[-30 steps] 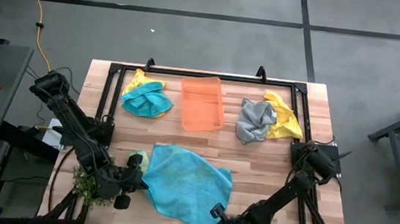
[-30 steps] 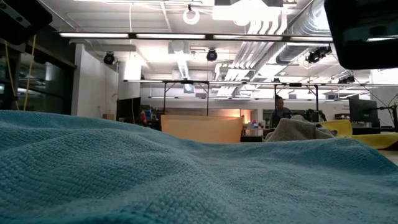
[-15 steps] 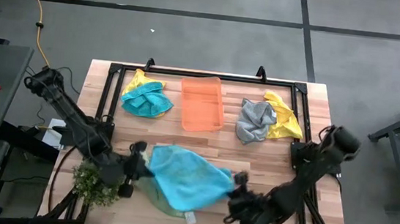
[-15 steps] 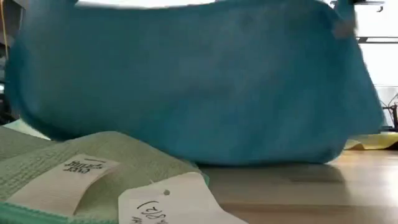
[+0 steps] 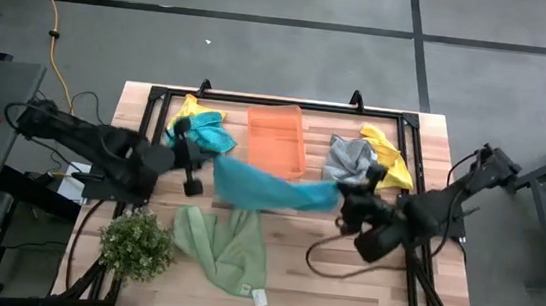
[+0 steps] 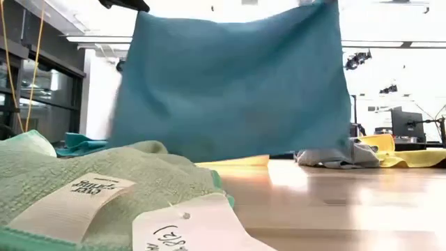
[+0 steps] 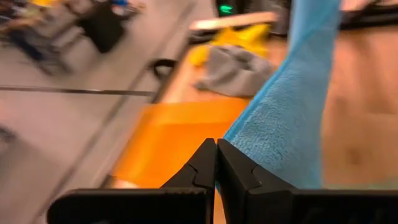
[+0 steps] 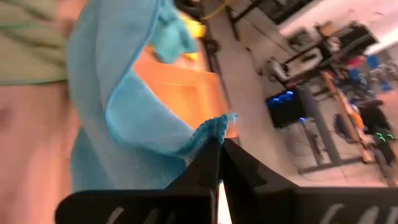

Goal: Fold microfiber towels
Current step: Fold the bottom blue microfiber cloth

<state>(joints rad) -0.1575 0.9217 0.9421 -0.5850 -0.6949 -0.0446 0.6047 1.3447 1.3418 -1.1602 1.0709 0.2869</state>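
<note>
One teal-blue towel [image 5: 272,187] is in the air in the high view, stretched as a band between the left gripper [image 5: 197,166] and the right gripper [image 5: 349,203], each pinched shut on an upper corner, above the middle of the table [image 5: 342,270] just in front of the orange bin [image 5: 276,141]. Nothing here looks folded yet: a light green towel [image 5: 224,247] lies rumpled near the front edge beside the small plant [image 5: 134,244], a second teal towel [image 5: 205,131] sits bunched on a yellow one [image 5: 185,110] at the back left, and a grey towel [image 5: 346,161] is heaped against another yellow towel [image 5: 391,156] at the back right. In the low view the lifted towel [image 6: 233,87] hangs as a flat sheet, its lower edge clear of the wood, with the green towel [image 6: 104,178] and its white tags [image 6: 188,230] close in front. The left wrist view shows that arm's fingers [image 7: 205,171] closed on the blue cloth's [image 7: 283,124] edge, with the bin [image 7: 174,137] and grey towel [image 7: 233,65] beyond. The right wrist view shows its fingers [image 8: 214,158] clamped on a frayed corner of the cloth [image 8: 118,93]. By my reading the work is at an early stage: the first towel is only being spread for its fold, and all the others wait.
</note>
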